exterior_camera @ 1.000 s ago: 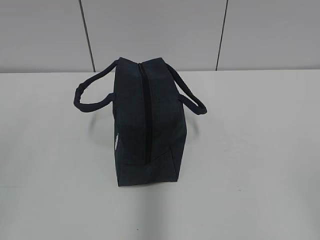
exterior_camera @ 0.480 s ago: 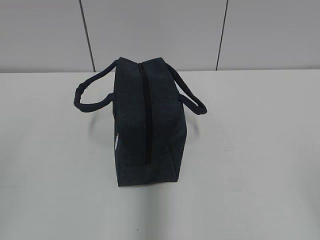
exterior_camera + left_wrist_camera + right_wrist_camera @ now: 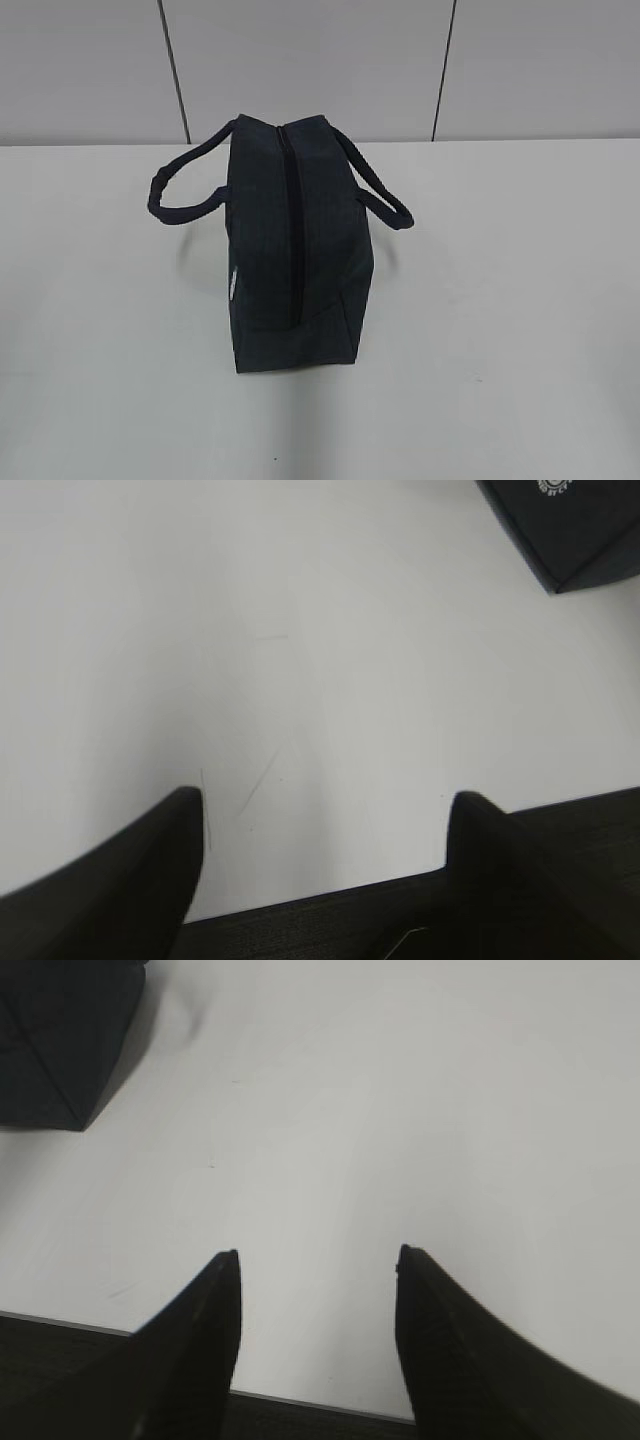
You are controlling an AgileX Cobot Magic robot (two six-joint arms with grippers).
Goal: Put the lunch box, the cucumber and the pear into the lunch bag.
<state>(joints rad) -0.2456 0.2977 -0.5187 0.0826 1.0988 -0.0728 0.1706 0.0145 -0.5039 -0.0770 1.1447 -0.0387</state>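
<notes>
The dark navy lunch bag (image 3: 295, 255) stands on the white table (image 3: 520, 300) with its zipper (image 3: 291, 230) running along the top and closed. One loop handle (image 3: 175, 195) lies to its left, the other (image 3: 385, 200) to its right. A corner of the bag with the white logo shows in the left wrist view (image 3: 570, 525), and another corner in the right wrist view (image 3: 60, 1040). My left gripper (image 3: 325, 805) and right gripper (image 3: 318, 1255) are open and empty over the table's front edge, apart from the bag. The lunch box, cucumber and pear are out of view.
A grey panelled wall (image 3: 320, 65) stands behind the table. The table's front edge shows in the left wrist view (image 3: 330, 890) and the right wrist view (image 3: 300, 1398).
</notes>
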